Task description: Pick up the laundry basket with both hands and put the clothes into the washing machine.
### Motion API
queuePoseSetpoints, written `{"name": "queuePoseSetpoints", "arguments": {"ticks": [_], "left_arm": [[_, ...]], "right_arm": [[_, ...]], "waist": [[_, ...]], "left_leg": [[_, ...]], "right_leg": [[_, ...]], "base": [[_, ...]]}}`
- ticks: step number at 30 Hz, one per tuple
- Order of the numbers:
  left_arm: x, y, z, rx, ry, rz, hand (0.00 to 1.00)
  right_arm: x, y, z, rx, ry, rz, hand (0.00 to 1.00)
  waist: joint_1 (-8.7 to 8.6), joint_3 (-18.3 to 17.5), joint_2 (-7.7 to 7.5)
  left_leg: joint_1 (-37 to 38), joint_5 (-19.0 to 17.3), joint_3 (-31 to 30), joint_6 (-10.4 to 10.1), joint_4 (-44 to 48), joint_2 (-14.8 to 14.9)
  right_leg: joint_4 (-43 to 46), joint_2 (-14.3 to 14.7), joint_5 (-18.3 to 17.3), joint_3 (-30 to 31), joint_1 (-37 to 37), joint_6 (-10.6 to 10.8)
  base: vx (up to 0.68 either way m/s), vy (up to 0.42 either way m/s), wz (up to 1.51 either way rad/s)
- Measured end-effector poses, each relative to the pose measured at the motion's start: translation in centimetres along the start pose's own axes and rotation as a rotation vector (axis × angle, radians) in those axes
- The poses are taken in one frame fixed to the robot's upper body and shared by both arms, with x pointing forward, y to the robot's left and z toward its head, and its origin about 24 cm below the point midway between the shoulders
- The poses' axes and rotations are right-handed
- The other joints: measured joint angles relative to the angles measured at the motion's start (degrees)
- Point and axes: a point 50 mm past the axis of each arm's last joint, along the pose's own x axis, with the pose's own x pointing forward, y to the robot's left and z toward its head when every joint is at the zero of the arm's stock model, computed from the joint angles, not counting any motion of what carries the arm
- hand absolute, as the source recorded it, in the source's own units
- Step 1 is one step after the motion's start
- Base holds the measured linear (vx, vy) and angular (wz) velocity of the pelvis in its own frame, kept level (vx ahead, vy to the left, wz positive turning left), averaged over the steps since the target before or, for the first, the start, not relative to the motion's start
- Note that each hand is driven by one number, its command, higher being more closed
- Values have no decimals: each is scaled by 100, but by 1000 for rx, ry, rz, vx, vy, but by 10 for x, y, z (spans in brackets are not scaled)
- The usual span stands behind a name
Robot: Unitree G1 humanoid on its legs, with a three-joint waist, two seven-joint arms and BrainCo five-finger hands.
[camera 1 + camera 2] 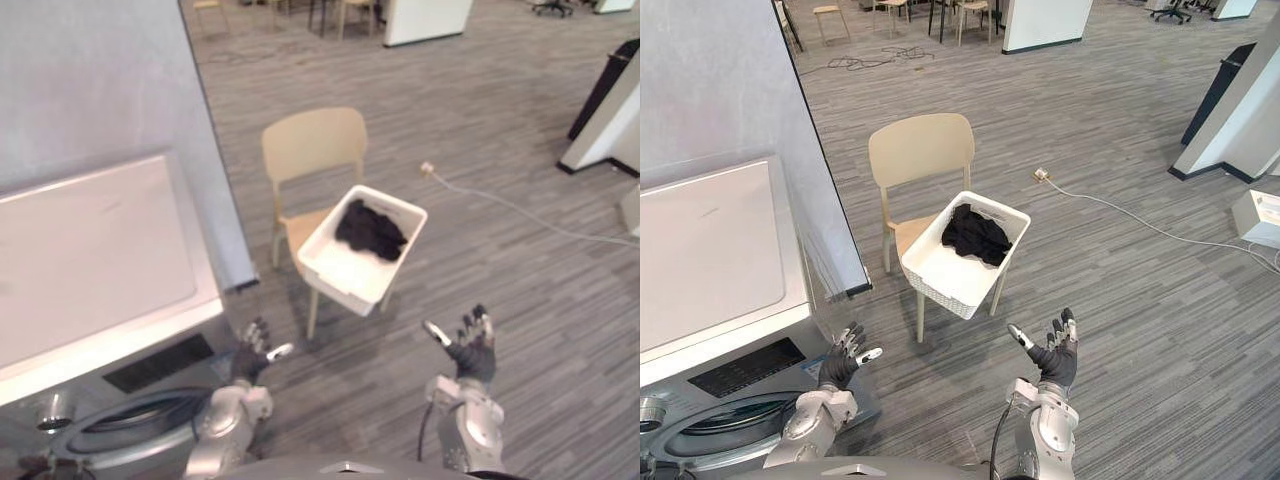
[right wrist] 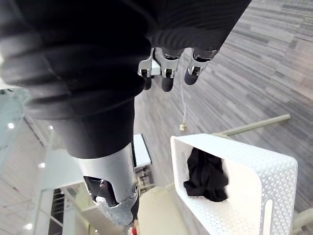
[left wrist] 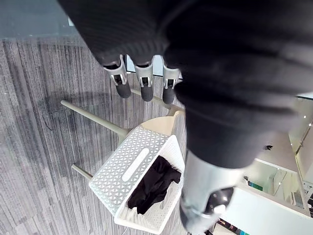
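Left eye view: the laundry basket (image 1: pixel 335 262), dark clothes (image 1: pixel 372 230) inside, sits overhanging the chair (image 1: pixel 312 145) seat, well apart from both hands. Right eye view: left hand (image 1: pixel 840 368) and right hand (image 1: pixel 1055 360) show fingers spread, empty. Wrist views: perched so, an uneven grip may tip it.

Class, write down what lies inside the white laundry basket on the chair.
A heap of black clothes lies at the far end of the white basket; the near part of its floor is bare. Whatever lies beneath the heap is covered.
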Motion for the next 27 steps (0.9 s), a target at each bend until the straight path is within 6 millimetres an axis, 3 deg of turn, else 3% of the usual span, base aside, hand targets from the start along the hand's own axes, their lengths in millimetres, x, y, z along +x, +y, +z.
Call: {"name": "queuePoseSetpoints", "arguments": {"ticks": [6,9,12,13,14,15,17,20,22,23,24,25,26,27], "left_arm": [[-1,0,-2,0,10,-15,0],[3,1,4,6,-3,-19,0],[15,1,19,45,-37,-38,0],[21,5,22,54,-32,-25,0],[24,9,28,46,-50,-3,0],[25,16,33,37,-69,28,0],[23,28,39,38,-91,66,0],[17,45,41,44,-102,134,0],[10,63,36,29,-84,198,0],[8,72,29,9,-53,242,0],[7,71,14,-29,3,265,0],[2,70,2,-50,41,277,0],[-1,69,-3,-61,53,279,0],[-5,62,-14,-78,84,269,0]], "right_arm": [[-1,0,-28,110,129,45,0],[2,4,-28,177,127,75,0],[7,7,-25,220,109,87,0],[7,4,-28,231,123,70,0],[6,1,-31,238,135,61,0],[6,1,-31,236,137,62,0],[8,5,-29,237,128,75,0],[18,19,-24,247,107,118,0],[22,40,-24,209,110,195,0],[21,51,-24,177,110,250,0],[23,50,-23,138,104,273,0],[22,50,-24,90,105,293,0],[19,48,-27,73,116,296,0],[17,41,-28,27,119,297,0]], "waist": [[-42,10,-53],[-168,136,12],[-270,488,-74],[-308,628,13],[-329,670,38],[-319,672,41],[-258,671,41],[-47,650,5],[125,574,-161],[171,558,-158],[161,571,270],[110,554,333],[127,553,326],[148,589,246]], "left_leg": [[24,365,334,-115,-610,60],[131,367,914,-179,-704,286],[150,247,1382,-125,-474,433],[117,215,1552,-74,-318,646],[113,191,1711,-48,-178,783],[115,189,1851,-46,-24,921],[-5,189,1976,-46,426,1289],[-80,148,2323,-113,1031,1958],[160,124,2688,-514,1412,2568],[370,218,2806,-726,1721,3032],[479,433,2784,-537,1888,3630],[569,1073,2829,335,2158,4039],[548,1417,2807,772,2355,4215],[418,1312,2440,886,3048,4273]], "right_leg": [[236,95,151,-278,-498,-96],[398,272,488,-275,-885,-340],[334,374,803,17,-1057,-319],[251,466,963,32,-1061,-311],[715,355,652,-196,-1142,-519],[1185,109,343,-387,-1129,-561],[1515,-281,88,-612,-999,-526],[1593,-692,30,-1332,-834,-488],[1225,-696,365,-1971,-496,-37],[952,-289,-30,-1949,-236,407],[1027,215,-90,-1903,-193,113],[1050,541,-312,-1760,-71,-114],[1024,631,-375,-1682,31,-216],[875,773,-452,-1485,239,-344]], "base": [[17,-44,-21],[13,-24,-97],[-74,10,-88],[-98,-5,-51],[-66,-10,-60],[-5,-41,-50],[22,-180,-46],[27,-320,-86],[112,-516,-128],[178,-616,-119],[222,-671,-117],[180,-512,-85],[218,-436,-80],[231,-418,-73]]}}
